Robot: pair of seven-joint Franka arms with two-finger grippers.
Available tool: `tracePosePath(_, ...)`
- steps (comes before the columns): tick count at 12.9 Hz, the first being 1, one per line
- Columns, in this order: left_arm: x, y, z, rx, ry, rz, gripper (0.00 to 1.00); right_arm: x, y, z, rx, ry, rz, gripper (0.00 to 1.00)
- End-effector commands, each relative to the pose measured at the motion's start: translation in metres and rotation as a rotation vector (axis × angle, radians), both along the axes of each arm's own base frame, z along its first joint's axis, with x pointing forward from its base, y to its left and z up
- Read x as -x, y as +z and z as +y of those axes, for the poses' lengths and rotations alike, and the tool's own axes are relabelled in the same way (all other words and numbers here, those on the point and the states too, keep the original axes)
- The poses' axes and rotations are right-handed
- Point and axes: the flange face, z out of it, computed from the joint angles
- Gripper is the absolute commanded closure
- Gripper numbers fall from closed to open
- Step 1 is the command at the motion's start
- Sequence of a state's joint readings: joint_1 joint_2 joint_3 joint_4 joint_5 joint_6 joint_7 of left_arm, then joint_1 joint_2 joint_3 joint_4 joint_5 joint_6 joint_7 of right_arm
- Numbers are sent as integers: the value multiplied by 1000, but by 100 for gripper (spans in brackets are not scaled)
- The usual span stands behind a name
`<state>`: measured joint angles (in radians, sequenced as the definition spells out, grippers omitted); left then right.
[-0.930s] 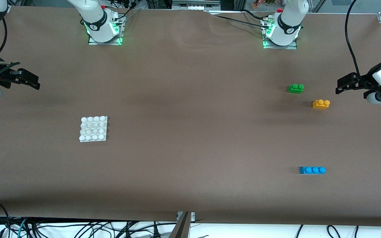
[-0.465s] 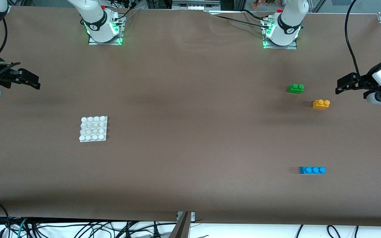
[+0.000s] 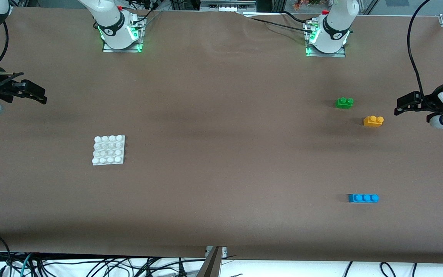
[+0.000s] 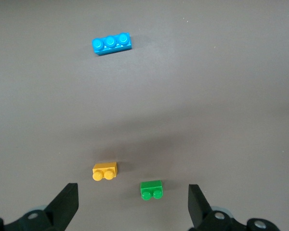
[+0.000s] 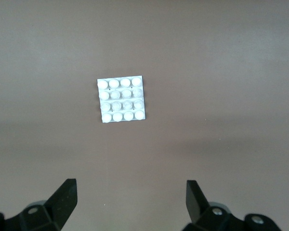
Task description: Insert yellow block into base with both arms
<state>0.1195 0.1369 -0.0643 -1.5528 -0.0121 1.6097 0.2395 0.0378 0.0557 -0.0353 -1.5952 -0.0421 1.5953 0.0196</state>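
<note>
The yellow block point(image 3: 373, 121) lies on the brown table toward the left arm's end, studs up; the left wrist view shows the yellow block point(image 4: 105, 171) untouched. The white studded base point(image 3: 108, 150) lies flat toward the right arm's end, and this base point(image 5: 121, 99) fills the middle of the right wrist view. My left gripper point(image 3: 401, 107) hangs open over the table edge beside the yellow block, holding nothing point(image 4: 132, 193). My right gripper point(image 3: 39, 94) waits open over the table's other end, apart from the base, its fingers point(image 5: 65, 195) empty.
A green two-stud brick point(image 3: 344, 102) sits beside the yellow block, farther from the front camera. A blue three-stud brick point(image 3: 363, 198) lies nearer to the front camera at the same end. The arm bases point(image 3: 119, 34) stand along the table's back edge.
My left gripper has drifted slightly outward toward the left arm's end of the table, away from the yellow block. The right arm and all bricks are still.
</note>
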Motion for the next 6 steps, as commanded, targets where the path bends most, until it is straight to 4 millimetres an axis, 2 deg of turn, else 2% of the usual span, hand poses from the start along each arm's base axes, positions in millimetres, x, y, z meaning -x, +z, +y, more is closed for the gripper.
tracePosePath(1, -5, 7, 0, 10, -20, -4, 0, 4, 2, 0, -9, 10, 3, 0)
tracePosePath(6, -5, 8, -1, 7, -18, -6, 0, 4, 2, 0, -9, 10, 3, 0)
